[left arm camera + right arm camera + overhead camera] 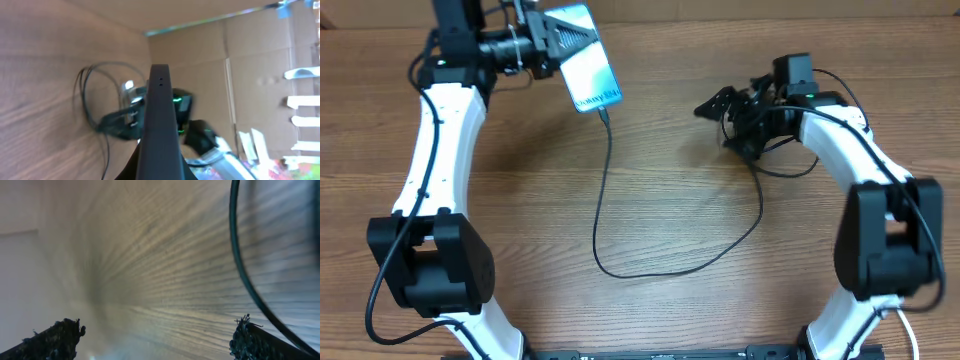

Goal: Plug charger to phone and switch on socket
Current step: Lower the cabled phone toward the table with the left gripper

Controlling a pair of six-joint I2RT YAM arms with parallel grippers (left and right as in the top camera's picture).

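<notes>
The phone, cyan screen up, hangs tilted above the table's far left with my left gripper shut on its upper end. In the left wrist view the phone shows edge-on as a dark slab. The charger cable meets the phone's lower end, drops toward the front, loops right and climbs to my right gripper. That gripper stands open just above the wood, nothing between its fingers. In the right wrist view the right gripper has the cable passing by its right finger. The socket shows in no view.
Cardboard walls stand behind the table's far edge. A tangle of black wires sits around the right wrist. The cable loop lies across the middle front of the wooden tabletop.
</notes>
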